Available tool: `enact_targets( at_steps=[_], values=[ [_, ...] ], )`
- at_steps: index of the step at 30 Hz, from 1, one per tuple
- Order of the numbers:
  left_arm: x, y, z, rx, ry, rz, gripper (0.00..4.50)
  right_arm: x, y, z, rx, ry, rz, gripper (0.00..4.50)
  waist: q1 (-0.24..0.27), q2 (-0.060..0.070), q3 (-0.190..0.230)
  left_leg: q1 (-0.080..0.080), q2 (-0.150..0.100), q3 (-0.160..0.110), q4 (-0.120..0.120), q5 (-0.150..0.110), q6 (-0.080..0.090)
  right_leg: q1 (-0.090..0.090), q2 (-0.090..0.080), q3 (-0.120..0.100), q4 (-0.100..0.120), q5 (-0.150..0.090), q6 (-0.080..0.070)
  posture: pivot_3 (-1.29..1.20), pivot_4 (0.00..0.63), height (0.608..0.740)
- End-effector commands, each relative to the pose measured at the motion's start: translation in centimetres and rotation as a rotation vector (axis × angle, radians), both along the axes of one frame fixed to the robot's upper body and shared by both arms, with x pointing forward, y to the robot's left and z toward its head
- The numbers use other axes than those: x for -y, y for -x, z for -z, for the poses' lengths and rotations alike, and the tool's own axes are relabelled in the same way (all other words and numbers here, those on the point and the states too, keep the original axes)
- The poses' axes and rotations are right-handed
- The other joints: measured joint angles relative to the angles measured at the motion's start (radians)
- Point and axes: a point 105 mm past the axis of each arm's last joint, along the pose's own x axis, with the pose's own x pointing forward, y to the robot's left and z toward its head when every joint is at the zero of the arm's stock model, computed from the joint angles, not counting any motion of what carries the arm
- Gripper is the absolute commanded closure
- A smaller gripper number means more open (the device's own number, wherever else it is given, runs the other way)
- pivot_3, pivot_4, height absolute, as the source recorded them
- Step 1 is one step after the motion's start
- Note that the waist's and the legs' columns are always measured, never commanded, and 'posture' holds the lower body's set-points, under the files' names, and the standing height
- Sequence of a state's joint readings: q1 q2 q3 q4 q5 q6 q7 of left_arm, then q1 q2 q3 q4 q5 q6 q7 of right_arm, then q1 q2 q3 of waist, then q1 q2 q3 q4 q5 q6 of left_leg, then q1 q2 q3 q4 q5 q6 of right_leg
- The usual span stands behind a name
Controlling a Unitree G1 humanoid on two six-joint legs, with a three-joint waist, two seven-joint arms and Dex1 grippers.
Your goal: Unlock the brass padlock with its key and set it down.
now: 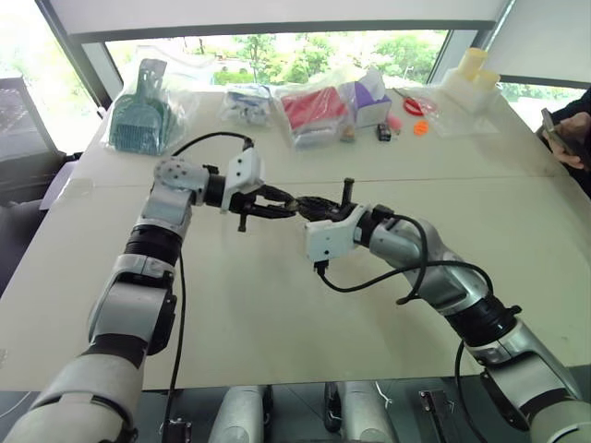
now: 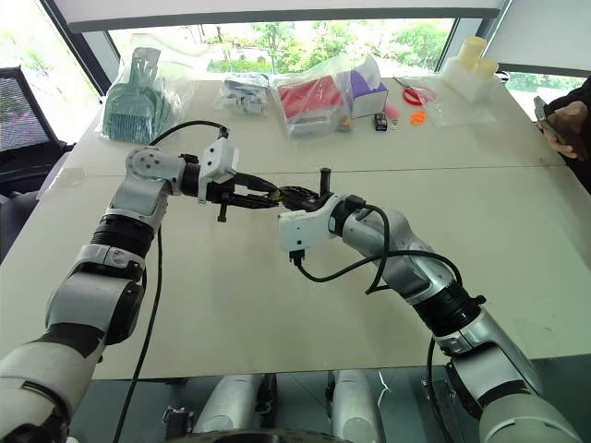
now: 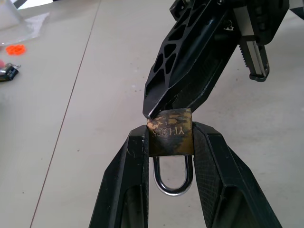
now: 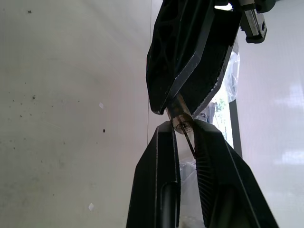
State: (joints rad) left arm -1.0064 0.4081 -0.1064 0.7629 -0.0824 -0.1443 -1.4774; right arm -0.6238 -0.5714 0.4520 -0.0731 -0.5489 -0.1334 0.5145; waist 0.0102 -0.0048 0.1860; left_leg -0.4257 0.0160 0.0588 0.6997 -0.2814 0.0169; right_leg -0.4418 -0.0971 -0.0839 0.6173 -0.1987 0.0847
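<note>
Held aloft over the middle of the pale table, clear of its surface: the brass padlock, pinched by its narrow edges between the two black fingers of the left gripper, jaws clamped on the body with the silvery shackle hanging back toward the wrist and the keyway end turned outward. Judged a steadying grip, so that the lock cannot spin when the key turns. Coming in from roughly 4 o'clock in the head views, the right gripper, its tips meeting the left's nose to nose; jaws drawn nearly together on the key, a thin dark sliver poking from the round end of the lock between the ribbed pads. Probably placed so for a twist of the wrist; shackle looks seated, so likely not yet unlocked. Risk: key slipping between the pads, being so thin. Away at 12 o'clock along the far edge of the table, several clear plastic bags: at 10 o'clock one holding a teal dustpan-like scoop, at 12 one with small white and blue parts, beside it one with a red item and next to that a white and purple box. At 1 to 2 o'clock, small orange pieces, a red ring-like thing, and a clear tub with pale yellow cups. At 3 o'clock, a person's hand with a phone.
</note>
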Motion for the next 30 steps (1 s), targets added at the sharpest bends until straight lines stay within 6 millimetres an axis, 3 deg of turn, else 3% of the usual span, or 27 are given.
enact_targets(
  at_steps=[1, 11, 18, 25, 27, 30],
  values=[
    [0.39, 0.17, -0.99, 0.053, 0.006, 0.023, 3.77, 0.18, -0.13, -1.56, 0.054, -0.026, 0.000, 4.48, 0.000, 0.000, 0.000, 0.000, 0.000, 0.000, 0.000, 0.000, 0.000, 0.000, 0.000, 0.000, 0.000, 0.000, 0.000, 0.00, 0.150, 0.740],
    [0.53, 0.26, -1.06, 0.073, 0.004, 0.027, 3.77, 0.40, -0.14, -1.26, 0.040, -0.004, -0.007, 4.48, 0.000, 0.000, 0.000, 0.000, 0.000, 0.000, 0.000, 0.000, 0.000, 0.000, 0.000, 0.000, 0.000, 0.000, 0.000, 0.00, 0.150, 0.740],
    [0.57, 0.21, -1.07, 0.080, 0.005, 0.023, 3.77, 0.73, -0.28, -1.41, 0.053, 0.009, 0.003, 1.18, 0.000, 0.000, 0.000, 0.000, 0.000, 0.000, 0.000, 0.000, 0.000, 0.000, 0.000, 0.000, 0.000, 0.000, 0.000, 0.00, 0.150, 0.740],
    [0.47, 0.01, -1.07, 0.087, 0.000, 0.013, 3.77, 0.69, -0.15, -1.43, 0.054, 0.017, -0.001, 1.18, 0.000, 0.000, 0.000, 0.000, 0.000, 0.000, 0.000, 0.000, 0.000, 0.000, 0.000, 0.000, 0.000, 0.000, 0.000, 0.00, 0.150, 0.740],
    [0.46, -0.01, -1.04, 0.088, -0.004, 0.013, 3.77, 0.77, -0.18, -1.43, 0.055, 0.019, 0.002, 1.98, 0.000, 0.000, 0.000, 0.000, 0.000, 0.000, 0.000, 0.000, 0.000, 0.000, 0.000, 0.000, 0.000, 0.000, 0.000, 0.00, 0.150, 0.740],
    [0.45, -0.05, -1.00, 0.092, -0.010, 0.013, 3.77, 0.96, -0.22, -1.45, 0.058, 0.028, 0.006, 3.57, 0.000, 0.000, 0.000, 0.000, 0.000, 0.000, 0.000, 0.000, 0.000, 0.000, 0.000, 0.000, 0.000, 0.000, 0.000, 0.00, 0.150, 0.740]
  ],
)
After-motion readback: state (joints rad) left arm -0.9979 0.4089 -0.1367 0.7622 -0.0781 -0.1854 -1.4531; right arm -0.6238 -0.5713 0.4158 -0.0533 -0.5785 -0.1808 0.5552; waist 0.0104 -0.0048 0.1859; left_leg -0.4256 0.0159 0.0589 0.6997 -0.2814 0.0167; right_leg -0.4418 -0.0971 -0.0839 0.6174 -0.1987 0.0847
